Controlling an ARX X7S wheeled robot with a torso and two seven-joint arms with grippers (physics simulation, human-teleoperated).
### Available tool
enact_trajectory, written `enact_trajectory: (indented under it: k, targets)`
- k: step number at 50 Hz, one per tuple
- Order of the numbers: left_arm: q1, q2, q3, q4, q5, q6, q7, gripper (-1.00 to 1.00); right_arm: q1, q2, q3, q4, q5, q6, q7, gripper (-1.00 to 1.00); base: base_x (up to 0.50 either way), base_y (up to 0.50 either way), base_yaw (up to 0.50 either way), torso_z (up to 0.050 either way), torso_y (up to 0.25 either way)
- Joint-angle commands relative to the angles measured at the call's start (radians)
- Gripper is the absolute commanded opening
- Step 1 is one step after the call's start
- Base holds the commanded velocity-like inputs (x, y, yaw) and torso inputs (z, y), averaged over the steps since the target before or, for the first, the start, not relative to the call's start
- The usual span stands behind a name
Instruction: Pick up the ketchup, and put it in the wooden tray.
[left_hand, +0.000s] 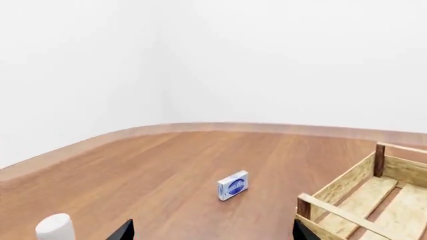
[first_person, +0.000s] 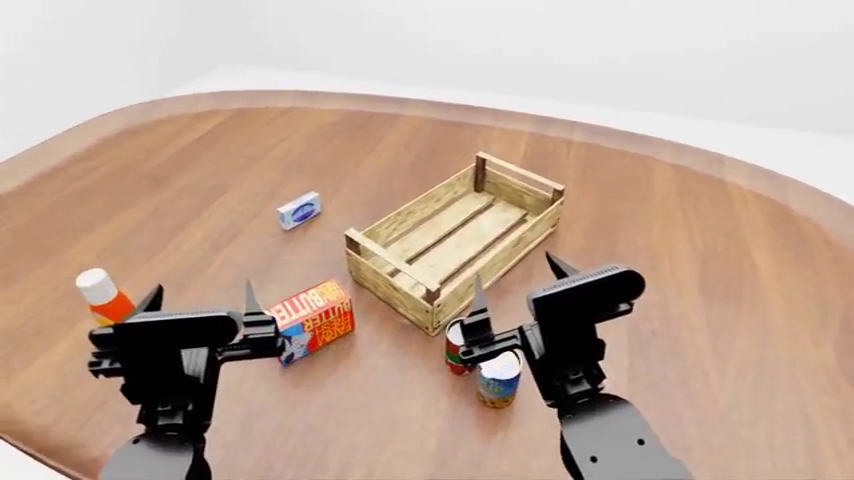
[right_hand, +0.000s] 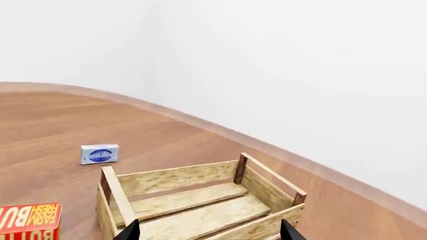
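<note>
The ketchup (first_person: 103, 296), an orange-red bottle with a white cap, stands at the table's front left, just left of my left gripper (first_person: 196, 298). Its white cap (left_hand: 55, 227) shows low in the left wrist view. The wooden tray (first_person: 454, 240) sits mid-table and is empty; it also shows in the left wrist view (left_hand: 363, 200) and the right wrist view (right_hand: 200, 202). My left gripper (left_hand: 210, 232) is open and empty. My right gripper (first_person: 514, 280) is open and empty, near the tray's front corner; in the right wrist view (right_hand: 210, 232) it faces the tray.
A red-and-yellow butter box (first_person: 312, 318) lies right of my left gripper. Two cans (first_person: 483, 365) stand in front of the tray, under my right gripper. A small blue-and-white box (first_person: 299, 210) lies left of the tray, also in the left wrist view (left_hand: 233, 185).
</note>
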Motion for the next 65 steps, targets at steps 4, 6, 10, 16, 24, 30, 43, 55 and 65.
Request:
enact_trajectory:
  k: [4, 6, 10, 16, 24, 30, 43, 55, 65]
  targets:
    - [-0.004, -0.020, 0.002, 0.001, 0.010, 0.022, -0.001, 1.00, 0.012, 0.011, -0.024, -0.031, -0.017, 0.053, 0.011, 1.00, 0.00, 0.00, 0.00, 0.000, 0.000]
    - [-0.006, -0.023, 0.000, 0.000, 0.009, 0.023, 0.000, 1.00, 0.014, 0.010, -0.028, -0.030, -0.019, 0.056, 0.013, 1.00, 0.00, 0.00, 0.00, 0.000, 0.000]
    - [-0.014, -0.028, -0.005, -0.005, 0.007, 0.024, -0.003, 1.00, 0.015, 0.007, -0.030, -0.028, -0.014, 0.057, 0.014, 1.00, 0.12, 0.04, 0.00, 0.000, 0.000]
    - [-0.023, -0.030, -0.008, -0.013, 0.004, 0.027, -0.006, 1.00, 0.013, 0.009, -0.029, -0.038, -0.007, 0.061, 0.017, 1.00, 0.34, 0.18, 0.00, 0.000, 0.000]
    - [-0.026, -0.030, -0.010, -0.025, -0.005, 0.032, -0.005, 1.00, 0.023, 0.007, -0.037, -0.027, -0.006, 0.061, 0.019, 1.00, 0.35, 0.19, 0.00, 0.000, 0.000]
    - [-0.030, -0.030, -0.012, -0.033, -0.010, 0.034, -0.006, 1.00, 0.021, 0.011, -0.039, -0.034, -0.004, 0.068, 0.022, 1.00, 0.35, 0.19, 0.00, 0.000, 0.000]
    - [-0.035, -0.031, -0.005, -0.046, -0.010, 0.048, -0.007, 1.00, 0.018, 0.017, -0.038, -0.034, -0.002, 0.069, 0.035, 1.00, 0.35, 0.19, 0.00, 0.000, 0.001]
    - [-0.034, -0.034, -0.005, -0.057, -0.011, 0.066, -0.009, 1.00, 0.025, 0.015, -0.041, -0.027, -0.011, 0.074, 0.058, 1.00, 0.10, 0.06, 0.00, 0.000, 0.001]
    - [-0.032, -0.050, -0.014, -0.039, -0.027, 0.054, -0.004, 1.00, 0.017, 0.023, -0.035, -0.048, -0.002, 0.079, 0.065, 1.00, 0.00, 0.00, 0.00, 0.000, 0.000]
